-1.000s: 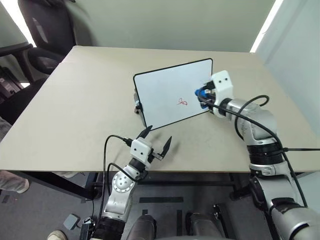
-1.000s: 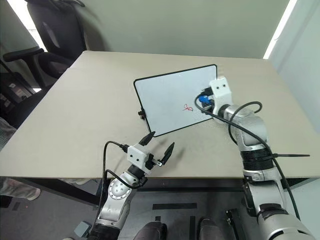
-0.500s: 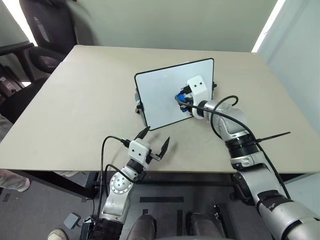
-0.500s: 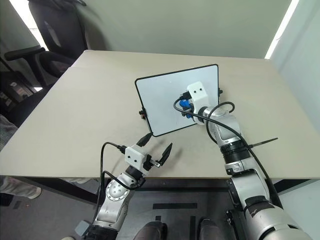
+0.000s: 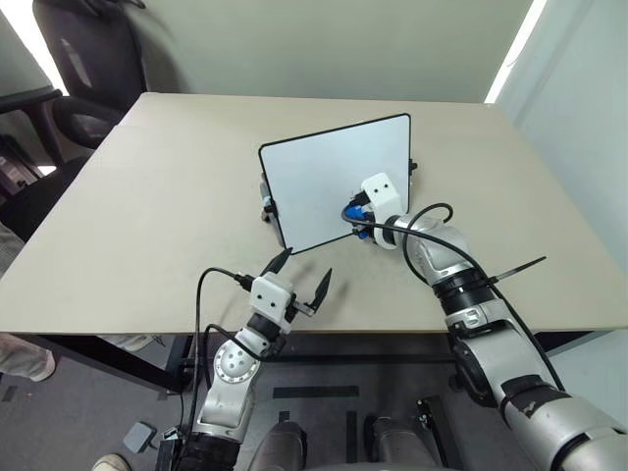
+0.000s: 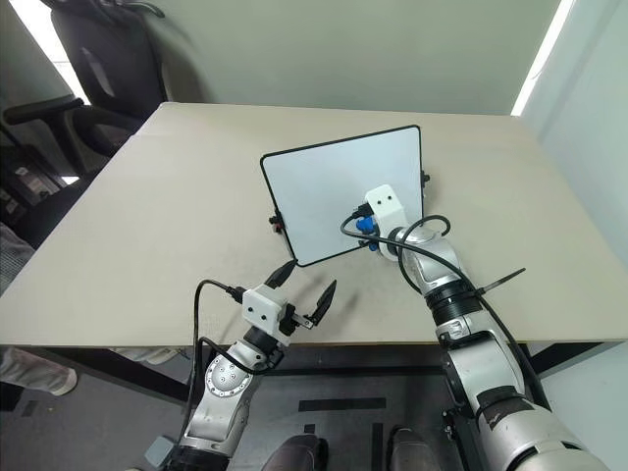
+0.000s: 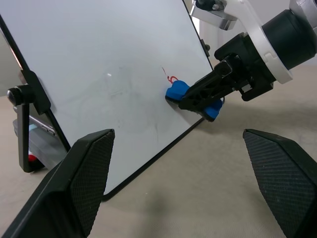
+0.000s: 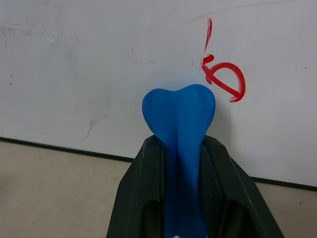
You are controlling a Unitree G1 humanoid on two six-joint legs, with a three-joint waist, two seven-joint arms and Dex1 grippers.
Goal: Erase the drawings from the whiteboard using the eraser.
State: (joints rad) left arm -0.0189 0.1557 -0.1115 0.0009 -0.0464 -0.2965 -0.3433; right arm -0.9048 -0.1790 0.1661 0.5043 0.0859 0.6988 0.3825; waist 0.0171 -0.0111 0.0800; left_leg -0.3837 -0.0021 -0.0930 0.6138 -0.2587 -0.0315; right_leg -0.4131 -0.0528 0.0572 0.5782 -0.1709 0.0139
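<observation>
The whiteboard (image 5: pixel 324 177) stands tilted on small black feet at the table's middle. A small red drawing (image 8: pixel 223 74) sits low on its right part, also seen as red marks (image 7: pixel 169 77) beside the eraser. My right gripper (image 5: pixel 356 218) is shut on the blue eraser (image 8: pixel 179 129), whose rounded tip rests against the board just beside and below the drawing. In the left wrist view the eraser (image 7: pixel 176 91) touches the board near its lower edge. My left gripper (image 5: pixel 299 273) hangs open near the table's front edge, empty.
A black office chair (image 5: pixel 83 59) stands beyond the table's far left corner. A small red-and-grey object (image 5: pixel 267 204) lies by the board's left foot. The beige table (image 5: pixel 157 196) stretches wide to the left of the board.
My right gripper with the eraser moved left and down across the board, from its right edge to a spot just below the red drawing. The left gripper stayed put.
</observation>
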